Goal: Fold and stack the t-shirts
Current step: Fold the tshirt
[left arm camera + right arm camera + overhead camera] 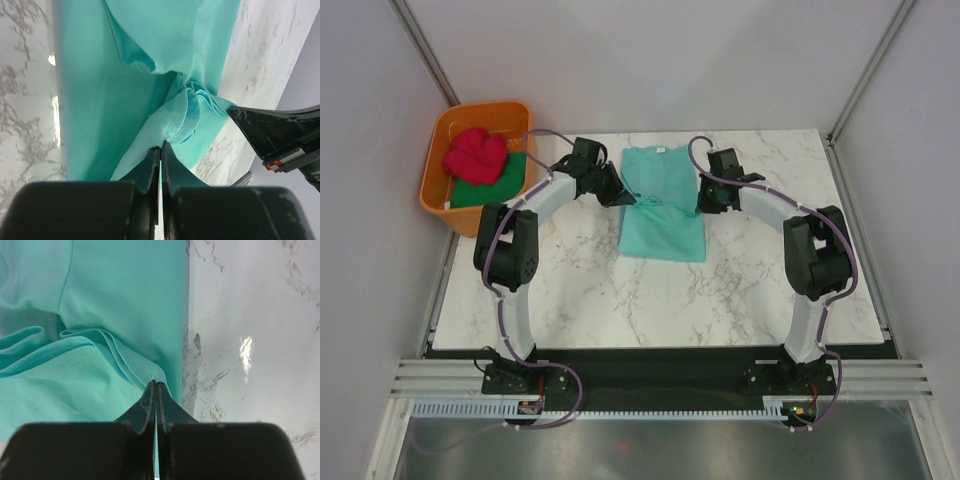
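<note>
Nearest the bases, the marble table [720, 300] lies bare, and the near end of the teal t-shirt [662, 238] begins partway up it, between the two arms. The shirt lies flat with its long axis running straight away from the robot, collar at the far end.

At about half its length the shirt narrows to a waist, and both grippers are there. The left gripper [632, 200] has its fingers pressed together on the shirt's left edge. The left wrist view shows cloth [100, 100] drawn up into folds right at the tips [161, 147]. The right gripper [701, 205] is clamped in the same way on the right edge, its tips [156, 385] nipping a few layers of hem while the rest of the shirt [125, 300] spreads out to its left. The two grippers face each other across the shirt's width, near one another, with bunched cloth between them. Neither arm is nearer; they hold it evenly.

So the line between the two grips crosses the long axis at right angles. I judge the next move is a fold in half along that line, both arms travelling together along the near-far axis.

Beyond, at the far left and on the table, an orange tub [440, 190] holds the red t-shirt [477, 155] on top of the dark green t-shirt [485, 190], both unfolded.
</note>
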### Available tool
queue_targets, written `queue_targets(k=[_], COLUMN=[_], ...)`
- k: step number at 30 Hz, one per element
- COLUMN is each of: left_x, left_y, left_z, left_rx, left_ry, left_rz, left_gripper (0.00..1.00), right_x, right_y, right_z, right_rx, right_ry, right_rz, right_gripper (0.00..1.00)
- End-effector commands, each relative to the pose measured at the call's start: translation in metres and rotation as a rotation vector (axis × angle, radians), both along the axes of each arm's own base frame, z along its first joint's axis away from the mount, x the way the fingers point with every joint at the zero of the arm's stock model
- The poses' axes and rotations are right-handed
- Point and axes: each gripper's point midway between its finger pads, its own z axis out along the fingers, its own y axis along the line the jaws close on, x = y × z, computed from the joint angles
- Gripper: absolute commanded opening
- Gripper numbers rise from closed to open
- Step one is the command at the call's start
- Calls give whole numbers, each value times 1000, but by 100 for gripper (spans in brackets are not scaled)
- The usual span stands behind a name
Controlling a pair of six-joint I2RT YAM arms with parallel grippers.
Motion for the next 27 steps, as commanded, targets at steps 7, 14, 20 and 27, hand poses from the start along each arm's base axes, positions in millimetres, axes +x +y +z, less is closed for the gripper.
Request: queue_targets(k=[7,14,20,27], left_x=[36,52,62,67], left_y=[8,12,18,15], left_z=[-1,-5,-13,-21], left_rx=[-13,-32,-40,-46], left_ry=[-26,-24,-12,2], left_rz=[5,16,30,28], left_gripper=[2,2,2,4], right_x=[43,60,72,84], right_y=[8,8,3,5], right_z=[33,30,28,28], right_rx=[58,59,39,46], right_ry=[-100,-113,-127,-138], right_rz=[38,44,40,48], right_gripper=[0,0,0,0])
